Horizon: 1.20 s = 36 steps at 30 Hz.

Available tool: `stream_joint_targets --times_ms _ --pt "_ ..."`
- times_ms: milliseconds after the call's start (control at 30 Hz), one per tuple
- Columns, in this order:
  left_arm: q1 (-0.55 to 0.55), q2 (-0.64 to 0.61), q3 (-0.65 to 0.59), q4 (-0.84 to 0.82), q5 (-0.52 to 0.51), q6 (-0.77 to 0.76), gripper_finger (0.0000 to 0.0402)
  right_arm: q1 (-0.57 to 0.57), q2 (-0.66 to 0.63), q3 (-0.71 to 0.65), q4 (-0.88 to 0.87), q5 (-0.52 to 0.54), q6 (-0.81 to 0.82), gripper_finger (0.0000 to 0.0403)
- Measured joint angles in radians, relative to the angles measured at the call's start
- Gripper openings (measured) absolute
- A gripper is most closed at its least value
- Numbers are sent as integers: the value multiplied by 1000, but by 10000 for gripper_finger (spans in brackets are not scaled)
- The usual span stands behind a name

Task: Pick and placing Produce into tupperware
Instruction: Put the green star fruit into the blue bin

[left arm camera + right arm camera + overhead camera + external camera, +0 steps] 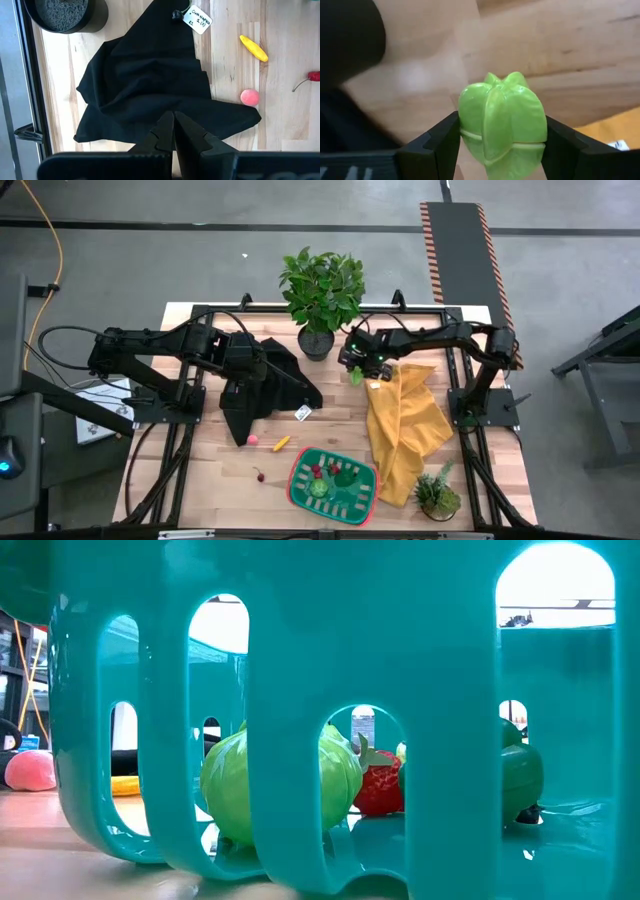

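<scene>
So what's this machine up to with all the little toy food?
It's moving toy produce into the green tray near the table's front edge. The right gripper is holding a ridged lime-green fruit up near the big potted plant. A few pieces are already in the tray; a pink ball, yellow piece and cherry are on the table. The left gripper is shut, empty, over a black cloth.

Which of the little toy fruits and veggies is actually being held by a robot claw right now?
The ridged lime-green fruit, clamped in the right gripper near the big plant. The others lie loose on the table or sit in the tupperware.
</scene>
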Motion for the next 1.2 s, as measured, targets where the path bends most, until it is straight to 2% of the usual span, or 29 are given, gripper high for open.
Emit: stream_joint_targets --times_ms 633,1200 --pt "0 0 0 29 0 -62 5 174 -103 -1 0 -2 -75 205" --pt "0 0 0 49 0 -318 5 416 -185 -1 187 5 -156 205"
